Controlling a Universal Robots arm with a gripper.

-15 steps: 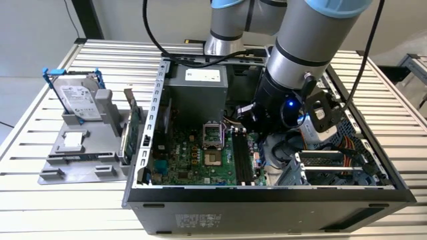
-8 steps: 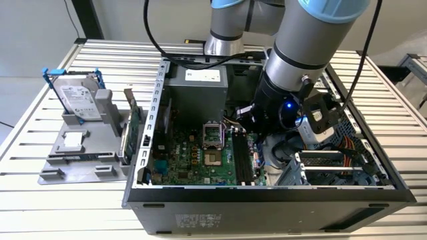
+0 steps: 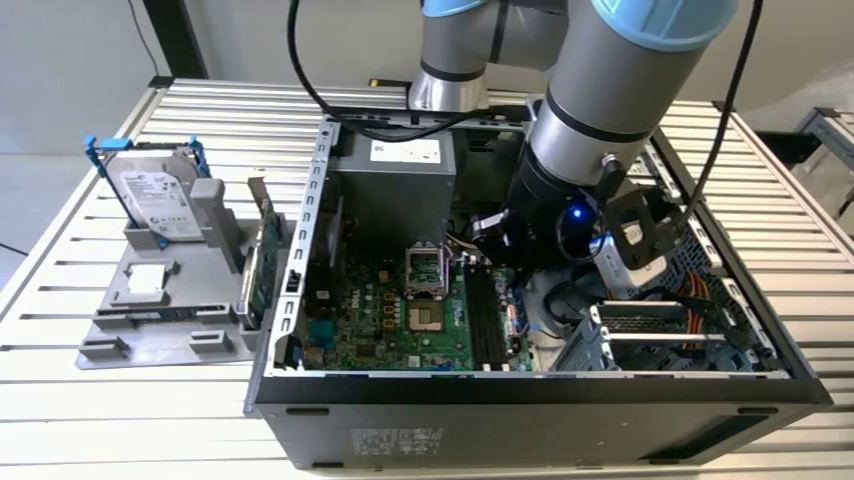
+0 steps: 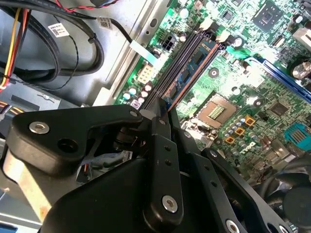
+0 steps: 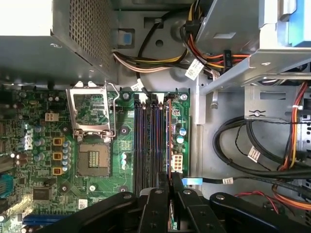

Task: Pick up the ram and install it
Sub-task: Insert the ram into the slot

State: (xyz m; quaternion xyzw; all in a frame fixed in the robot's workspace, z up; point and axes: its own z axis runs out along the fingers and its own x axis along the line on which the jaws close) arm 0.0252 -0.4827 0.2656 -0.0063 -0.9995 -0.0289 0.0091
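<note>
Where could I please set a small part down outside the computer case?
Bare slats lie beyond the grey holder at the table's near edge on the exterior view's left, and beside the case on the right. Inside, the arm and cables crowd it.

The arm (image 3: 601, 90) is showing silver-grey tubes with light-blue joint caps, and black cables are trailing along it. A blue light is glowing on its black wrist (image 3: 577, 212). The gripper (image 4: 163, 114) is showing matte black linkages with silver screws.
</note>
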